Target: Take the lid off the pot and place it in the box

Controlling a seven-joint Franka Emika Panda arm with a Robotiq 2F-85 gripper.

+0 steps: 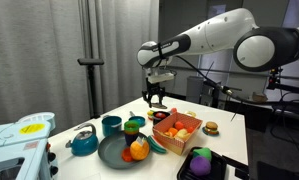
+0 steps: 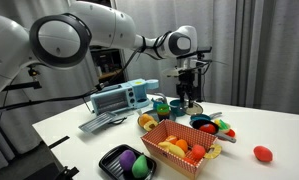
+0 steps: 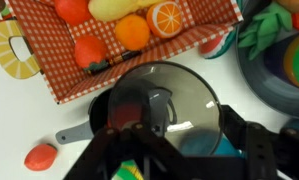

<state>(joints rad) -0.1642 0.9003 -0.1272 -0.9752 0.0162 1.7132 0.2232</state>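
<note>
Glass lid [image 3: 161,95], round, dark-rimmed. Gripper [image 3: 149,122] is fairly wide open on its rim and holds it. The lid hangs over the dark pot [image 3: 74,134], whose grey handle pokes out to the left in the wrist view. Cannot tell whether the lid's rim is clear of the pot yet.

Box [image 3: 51,60] has a red-checked lining and orange-red sides. It lies just beside the pot, on its far side in the wrist view. It is crowded with toy fruit, including oranges [image 3: 132,32] and a tomato [image 3: 89,50]. A small red piece [image 3: 39,157] lies loose on the table, near left.

Risks, as I judge them:
- The pinch on the rim could let the lid tilt or slip mid-carry.
- A low carry could clip the box wall.
- Set on heaped fruit, the lid may rest crooked and slide off.
</note>
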